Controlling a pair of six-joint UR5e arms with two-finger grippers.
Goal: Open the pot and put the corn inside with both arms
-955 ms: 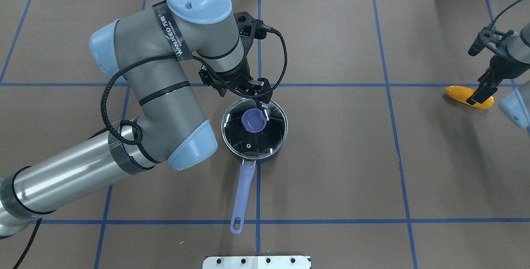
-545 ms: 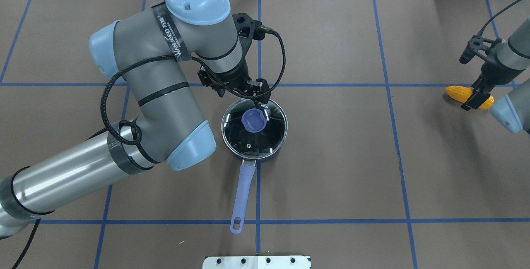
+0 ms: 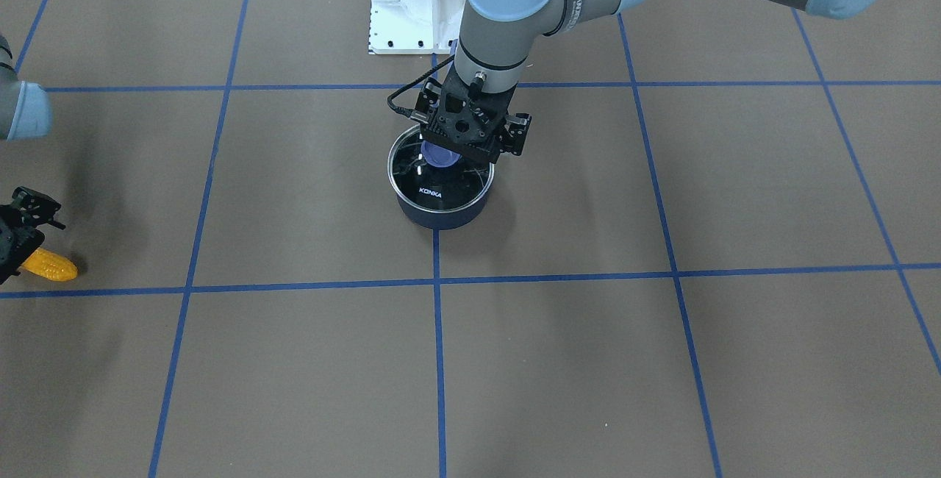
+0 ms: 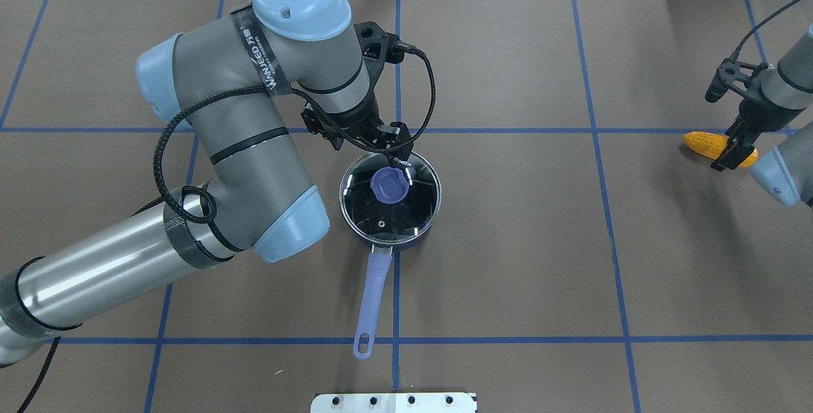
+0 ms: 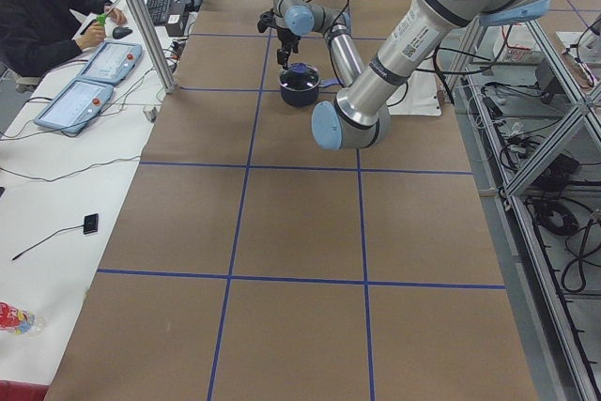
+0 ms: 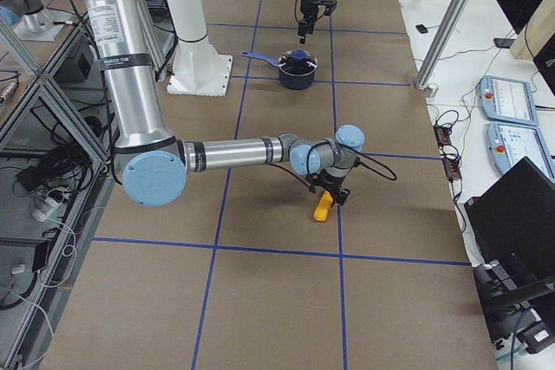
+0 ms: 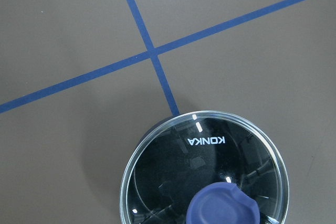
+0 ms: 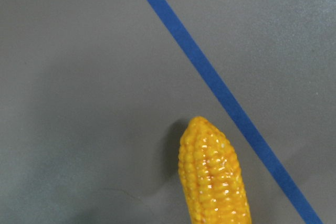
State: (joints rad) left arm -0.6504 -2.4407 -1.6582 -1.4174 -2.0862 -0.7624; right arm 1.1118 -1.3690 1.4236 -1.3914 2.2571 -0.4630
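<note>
Our left gripper [image 4: 395, 149] hangs over the far edge of the pot [image 3: 441, 217], pointing down, above and just beyond the blue knob [image 4: 389, 185] of the glass lid [image 4: 416, 209]. Its jaws are apart, though the wrist camera shows only the lid below it. That lid lies flat on the pot, closing it, with the word KONKA printed near its far rim. The pot stands near the middle of the brown table [image 4: 508, 241], on the robot's side of a crossing of blue tape lines. Its lavender handle [image 4: 373, 298] points straight back toward the robot's base, running just beside one tape line. Our right gripper [image 4: 730, 151] is low over the corn [image 4: 702, 142], far off to the robot's right, well apart from the pot. One black finger crosses in front of the cob's thicker end, but the jaws are open and do not press on the cob. The corn lies flat on the table, just on the robot's side of a tape line, its tapered tip pointing toward the pot's side of the table.
</note>
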